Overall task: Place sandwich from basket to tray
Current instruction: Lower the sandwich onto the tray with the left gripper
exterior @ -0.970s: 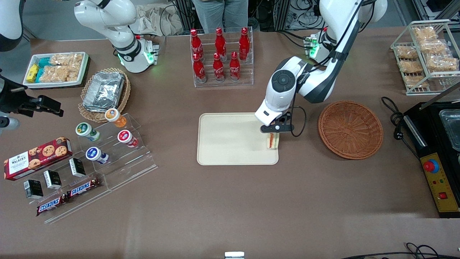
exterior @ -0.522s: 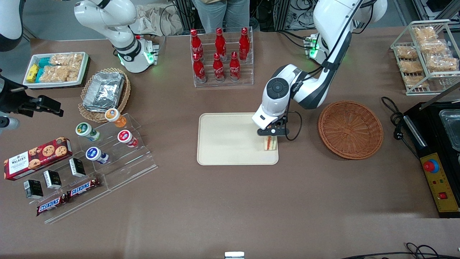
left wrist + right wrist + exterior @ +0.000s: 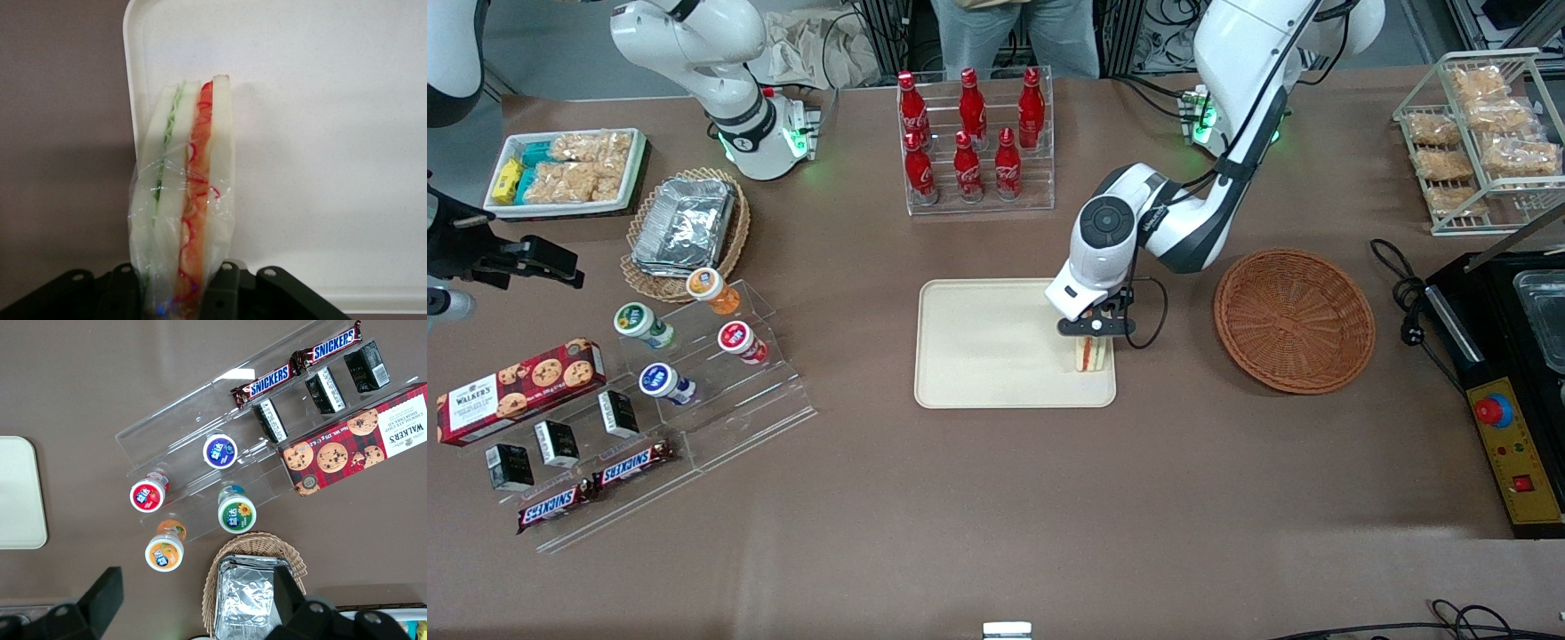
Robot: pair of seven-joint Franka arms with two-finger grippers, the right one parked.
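My pincer (image 3: 1092, 336) is closed on the sandwich (image 3: 1091, 354), gripping it by one end so the wedge hangs down over the tray (image 3: 987, 347), at the tray's corner nearest the basket (image 3: 1294, 319) and the front camera. From my wrist camera, the sandwich (image 3: 183, 200) stands edge-on between my fingers (image 3: 227, 293): three slabs of white bread with a green line of filling on one side and an orange-red band on the other, all wrapped in clear film that wrinkles around the middle. The tray (image 3: 320, 133) fills the view under it, and the sandwich sits just inside the tray's rounded rim, with the brown surface (image 3: 60, 133) showing past that rim. I cannot tell whether the lower end of the sandwich is touching the tray or is just above it. The basket lies on the surface beside the tray, toward my end, with nothing in it. Farther from the front camera than the tray stands a clear rack of red bottles (image 3: 971, 133).
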